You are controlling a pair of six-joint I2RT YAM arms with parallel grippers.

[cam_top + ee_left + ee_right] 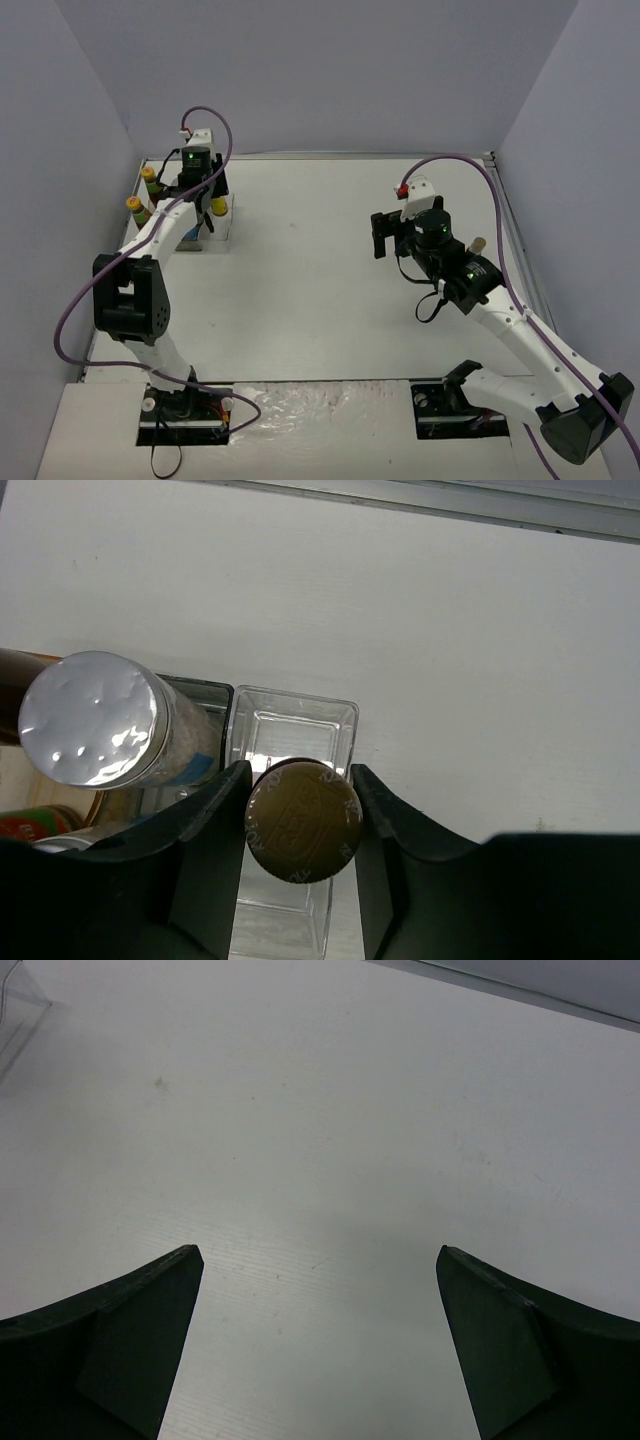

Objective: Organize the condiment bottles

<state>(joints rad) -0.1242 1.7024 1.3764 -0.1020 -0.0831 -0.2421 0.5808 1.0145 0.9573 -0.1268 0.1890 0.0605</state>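
White table [420,610], left pincer [300,780] clamping tiny bottle [303,825] above clear rack [292,715], right pincer [318,1252] spread wide, empty

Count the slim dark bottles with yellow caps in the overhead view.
2. One slim dark yellow-capped bottle stands far left in the clear plastic rack, the other in front of it. The left arm covers part of the rack; more may be hidden.

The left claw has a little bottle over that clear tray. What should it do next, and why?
Probably lower it straight down. The left claw is shut on the tiny bottle, which sits over an empty compartment of the clear rack, next to the silver-lidded jar. Lowering before opening should keep it from dropping and tipping.
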